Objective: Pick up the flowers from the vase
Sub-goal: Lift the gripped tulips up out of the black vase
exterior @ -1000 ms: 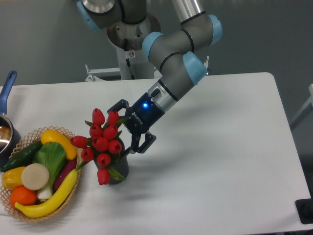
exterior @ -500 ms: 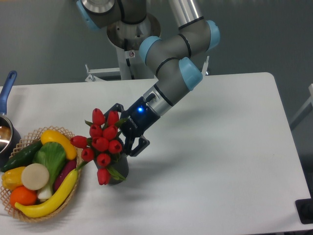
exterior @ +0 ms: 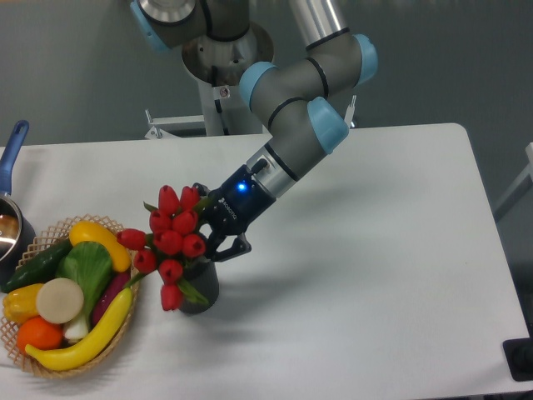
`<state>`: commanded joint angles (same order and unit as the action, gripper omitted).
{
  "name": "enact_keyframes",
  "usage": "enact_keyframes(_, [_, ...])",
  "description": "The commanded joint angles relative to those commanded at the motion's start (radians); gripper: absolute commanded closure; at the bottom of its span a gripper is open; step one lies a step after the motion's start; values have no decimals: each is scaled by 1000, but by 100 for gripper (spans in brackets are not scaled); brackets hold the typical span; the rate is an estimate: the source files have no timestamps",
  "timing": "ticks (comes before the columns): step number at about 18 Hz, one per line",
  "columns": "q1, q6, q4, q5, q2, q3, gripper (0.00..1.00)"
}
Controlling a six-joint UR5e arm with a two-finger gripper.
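The flowers (exterior: 172, 242), a bunch of red closed tulip buds with green leaves, stand in the vase (exterior: 202, 292), a small dark grey cup left of the table's middle. The bunch leans left, toward the basket. My gripper (exterior: 213, 233) comes in from the right at a slant. Its black fingers are closed in around the stems just above the vase's rim, behind the buds. The buds hide the stems and the fingertips.
A woven basket (exterior: 47, 227) of fruit and vegetables, with bananas, lies right beside the vase on its left. A pot with a blue handle (exterior: 13, 148) sits at the left edge. The robot's base stands behind the table.
My gripper slid down and left into the bunch and its fingers closed from wide open. The bunch shifted slightly up and left.
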<state>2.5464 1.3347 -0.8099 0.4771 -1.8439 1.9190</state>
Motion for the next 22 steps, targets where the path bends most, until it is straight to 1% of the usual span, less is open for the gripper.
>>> enact_keyframes(3, [3,-66,0,-8,9,-9,60])
enact_keyframes(5, [3,-89,2,-40,14,-12,60])
enact_keyframes(11, [0,-173,0,-49,75,-23,60])
enact_keyframes(15, [5,-184,0,-49,106,-54,61])
enact_keyframes(20, [29,-190,2,-52,150,-71,61])
enact_keyframes(22, [37,-219,0,-57,161,-93,61])
